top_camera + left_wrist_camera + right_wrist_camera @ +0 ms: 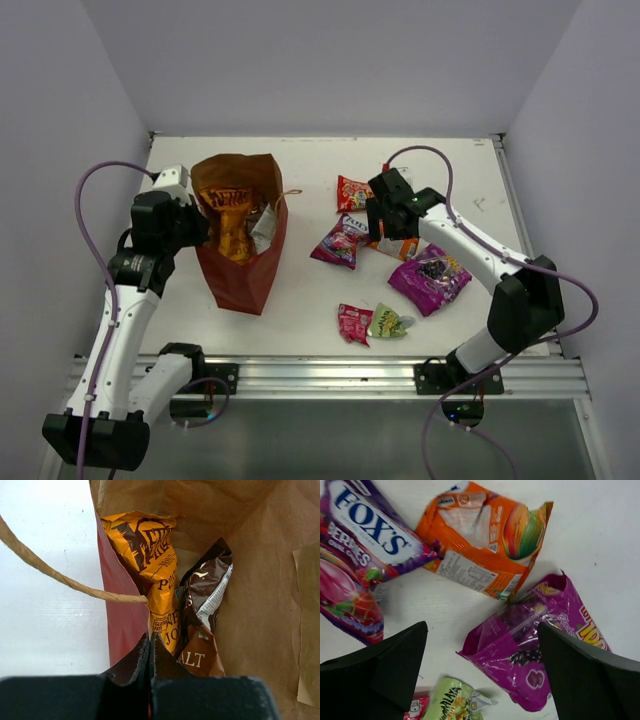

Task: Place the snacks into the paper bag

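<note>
Paper bag stands on the table left of centre, with its mouth open upward and the tan lining visible. Two snacks sit inside it: an orange chip bag against the red wall, and a brown chip bag touching it on the right. Left gripper is fully closed, its fingertips pinching the paper bag's left wall at the rim. A twine handle hangs outside that wall. Six snacks lie on the table, to the right of the paper bag and apart from it. A red packet lies farthest back. A Fox's packet, an orange packet and a purple bag lie close together in the middle. The orange packet's corner meets the purple bag. A pink packet and a green packet lie side by side, touching, nearest the arm bases. Right gripper hangs above the gap between the Fox's packet, orange packet and purple bag. Its jaws are spread wide and hold nothing.
</note>
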Robot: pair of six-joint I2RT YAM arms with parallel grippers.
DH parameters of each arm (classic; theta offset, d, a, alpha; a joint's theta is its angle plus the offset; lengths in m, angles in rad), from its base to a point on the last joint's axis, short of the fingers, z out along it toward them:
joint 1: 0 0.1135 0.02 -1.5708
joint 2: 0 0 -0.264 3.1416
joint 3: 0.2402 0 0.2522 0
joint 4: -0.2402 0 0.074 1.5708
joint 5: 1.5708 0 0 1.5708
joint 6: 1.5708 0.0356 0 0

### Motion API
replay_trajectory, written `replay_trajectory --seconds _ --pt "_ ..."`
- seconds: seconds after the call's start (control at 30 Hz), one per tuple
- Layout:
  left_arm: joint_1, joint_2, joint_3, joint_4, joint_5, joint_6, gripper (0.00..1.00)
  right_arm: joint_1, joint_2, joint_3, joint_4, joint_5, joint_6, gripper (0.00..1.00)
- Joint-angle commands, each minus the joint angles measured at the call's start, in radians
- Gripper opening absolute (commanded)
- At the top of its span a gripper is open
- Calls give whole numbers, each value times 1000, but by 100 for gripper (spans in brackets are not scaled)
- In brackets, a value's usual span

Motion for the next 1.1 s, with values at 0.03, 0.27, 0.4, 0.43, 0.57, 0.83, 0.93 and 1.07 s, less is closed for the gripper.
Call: replay_trajectory --seconds 0.03,0.27,0.4,0.43,0.57,0.83,0.93,1.07 --pt "-10 4 -9 39 15 -2 0 2 -34 -58 -103 73 160 95" --pt "-13 14 -17 42 21 -2 0 2 -96 -267 -54 27 236 95" --pt "-21 15 -12 42 21 -1 0 2 -67 -332 -14 9 240 91" --pt "-21 15 -11 40 20 1 0 3 -65 -338 -8 6 241 87" --pt "-24 11 -11 36 15 1 0 3 -59 -352 8 -22 226 35" --pt "-24 8 -9 39 18 1 0 7 -133 -260 -46 -22 148 0" --pt "-24 4 -6 39 21 1 0 6 -185 -125 -78 -8 54 0" --pt "-25 6 58 -2 -5 7 0 10 -124 352 -146 -86 -13 0"
